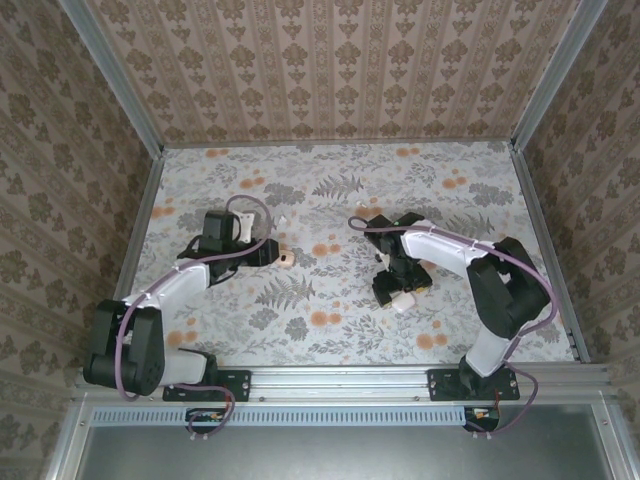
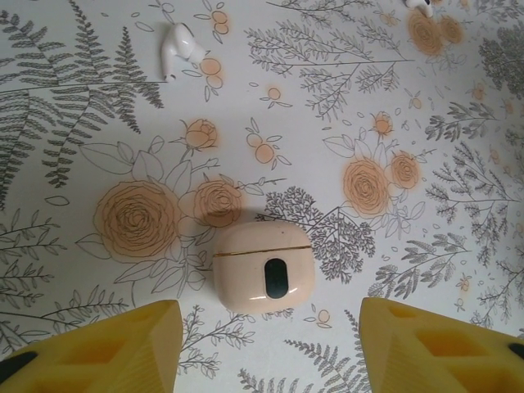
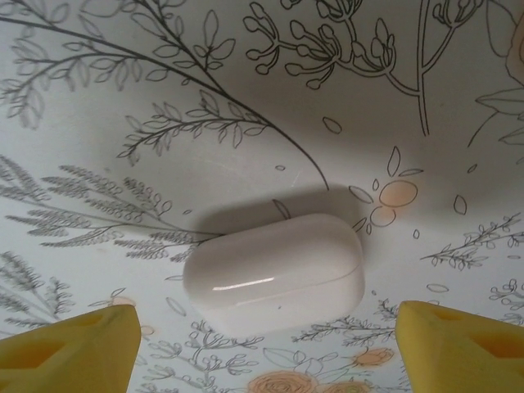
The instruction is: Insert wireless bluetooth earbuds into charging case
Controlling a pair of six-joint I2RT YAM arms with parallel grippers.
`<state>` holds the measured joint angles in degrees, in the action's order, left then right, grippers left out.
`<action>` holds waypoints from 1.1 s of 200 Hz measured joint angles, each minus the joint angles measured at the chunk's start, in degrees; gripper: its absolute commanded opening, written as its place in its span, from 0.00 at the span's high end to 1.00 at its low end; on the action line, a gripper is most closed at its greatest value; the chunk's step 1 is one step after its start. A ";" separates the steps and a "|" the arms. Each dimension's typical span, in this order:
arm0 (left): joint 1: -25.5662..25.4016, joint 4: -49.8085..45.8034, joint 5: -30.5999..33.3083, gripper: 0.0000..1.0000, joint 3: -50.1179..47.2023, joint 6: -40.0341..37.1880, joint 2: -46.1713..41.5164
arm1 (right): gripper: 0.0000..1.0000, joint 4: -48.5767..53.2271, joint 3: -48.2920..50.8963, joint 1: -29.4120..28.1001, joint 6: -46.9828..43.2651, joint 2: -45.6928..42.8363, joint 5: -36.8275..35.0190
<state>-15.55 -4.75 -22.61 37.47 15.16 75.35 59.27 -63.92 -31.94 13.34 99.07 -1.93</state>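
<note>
Two robot arms are bolted at the near edge of a table (image 1: 330, 345) covered in a floral print, each reaching out over its own half. The right gripper (image 3: 268, 315) hangs just above a closed white charging case (image 3: 274, 274) lying on its side near the middle of the right half; its yellow fingers (image 3: 74, 348) stand wide apart on either side of the case without touching it. The left gripper (image 2: 266, 321) points down at a closed cream-coloured case (image 2: 264, 266) with a dark oval on its front, set near the table's centre; its fingers are also parted, clear of the case and holding nothing. Beyond the cream case, towards the far edge, two wireless bluetooth earbuds lie loose on the print and well apart: one white earbud (image 2: 180, 47) rests on its side with the stem showing, and a second earbud (image 2: 419, 5) is cut off at the top of the left wrist view. Neither earbud is in a case yet, and both lids look shut. The earbuds look very light, hard and glossy, so they are likely to slip or skitter if nudged; a gentle pinch across the rounded body, leaving the stem free, seems the safest hold.
</note>
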 measured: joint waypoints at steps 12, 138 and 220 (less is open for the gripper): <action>0.22 0.00 0.00 0.41 -0.26 0.02 0.00 | 0.17 0.39 -0.28 0.00 -0.35 1.18 -0.37; 2.01 -0.76 -0.02 0.40 -1.64 -0.04 -5.49 | 0.35 0.72 -1.75 0.44 -0.13 7.93 2.25; 2.49 3.58 -3.15 0.43 -5.03 -0.22 -13.16 | 0.52 -2.97 -1.05 3.37 6.34 4.94 8.13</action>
<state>-13.06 -1.17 -25.76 32.45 14.94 62.19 56.29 -64.97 -28.58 19.68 104.01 6.20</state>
